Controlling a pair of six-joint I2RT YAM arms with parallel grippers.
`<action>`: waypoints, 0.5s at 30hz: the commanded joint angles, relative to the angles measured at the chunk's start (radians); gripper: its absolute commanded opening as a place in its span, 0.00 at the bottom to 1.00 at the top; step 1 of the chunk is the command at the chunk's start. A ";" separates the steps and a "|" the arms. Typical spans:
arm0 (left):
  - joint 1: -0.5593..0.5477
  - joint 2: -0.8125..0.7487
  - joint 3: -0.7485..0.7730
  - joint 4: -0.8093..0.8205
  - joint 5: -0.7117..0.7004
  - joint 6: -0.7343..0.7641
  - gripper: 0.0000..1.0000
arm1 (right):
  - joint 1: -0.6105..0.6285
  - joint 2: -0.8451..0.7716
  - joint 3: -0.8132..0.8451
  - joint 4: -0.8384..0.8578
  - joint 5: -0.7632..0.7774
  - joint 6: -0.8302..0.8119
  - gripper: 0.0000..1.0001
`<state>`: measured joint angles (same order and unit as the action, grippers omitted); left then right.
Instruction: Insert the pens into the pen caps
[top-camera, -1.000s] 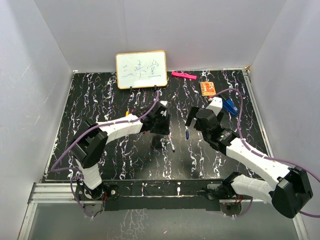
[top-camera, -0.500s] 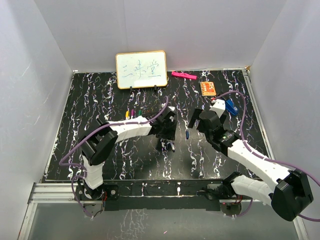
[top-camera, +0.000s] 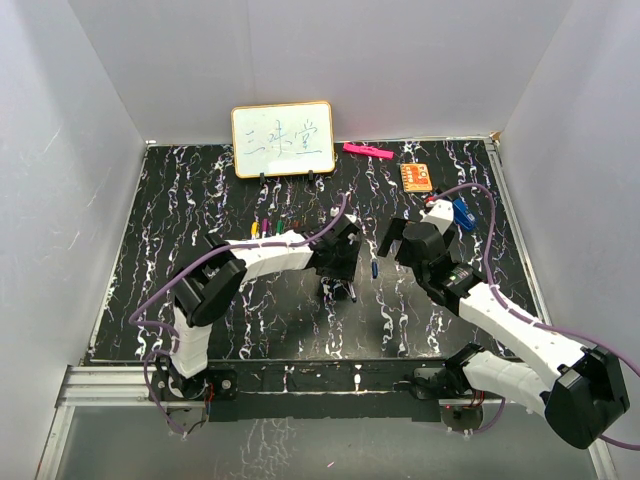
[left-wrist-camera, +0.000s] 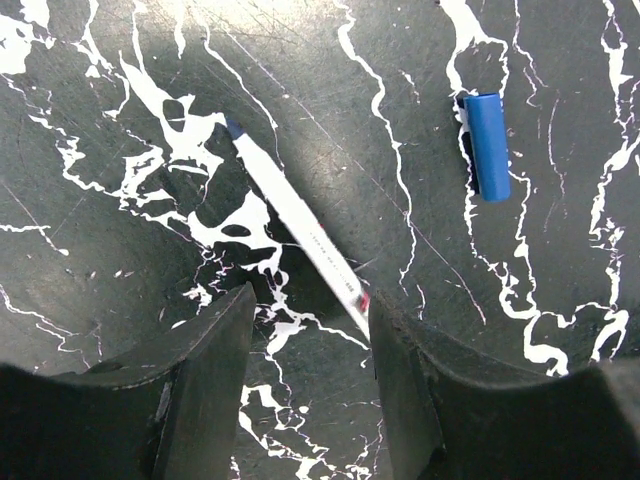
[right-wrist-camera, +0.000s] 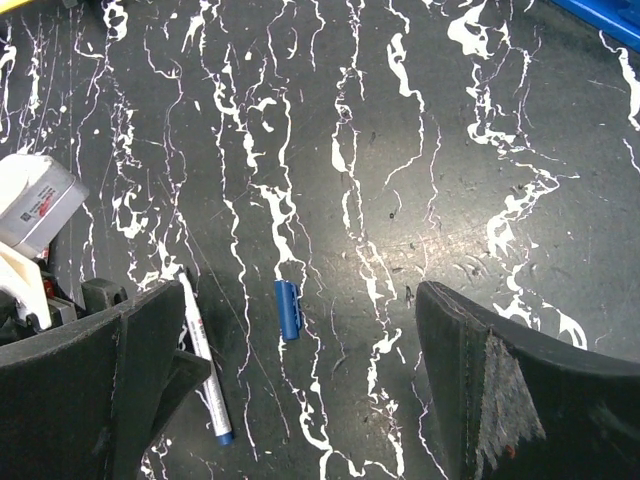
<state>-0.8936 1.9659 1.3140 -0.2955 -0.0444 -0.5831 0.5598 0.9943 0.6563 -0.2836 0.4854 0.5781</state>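
Now left gripper (left-wrist-camera: 308, 330) slid right, jaws half apart at pen (left-wrist-camera: 295, 215) end opposite blue tip, not pinching. Right gripper (right-wrist-camera: 300, 345) spread wide above blue cap (right-wrist-camera: 288, 308). Grab next.

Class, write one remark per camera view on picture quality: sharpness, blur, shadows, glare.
Top external view: even light, soft shadows on the table, whiteboard readable without glare. Left wrist view: pen and blue cap sharp, each edged by a dark shadow; the left gripper's fingers are dark and soft-edged. Right wrist view: blue cap crisp, the right gripper's fingers dim at the bottom corners.
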 joint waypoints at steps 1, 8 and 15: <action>-0.005 0.033 -0.036 -0.162 -0.042 0.043 0.49 | -0.008 -0.022 0.002 0.047 -0.018 0.014 0.98; -0.004 0.174 0.073 -0.407 -0.167 0.148 0.46 | -0.012 -0.029 0.000 0.046 -0.034 0.050 0.98; -0.005 0.158 0.063 -0.409 -0.208 0.158 0.45 | -0.013 -0.029 -0.003 0.046 -0.044 0.041 0.98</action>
<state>-0.9165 2.0586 1.4704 -0.5396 -0.1776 -0.4561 0.5533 0.9863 0.6563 -0.2829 0.4446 0.6155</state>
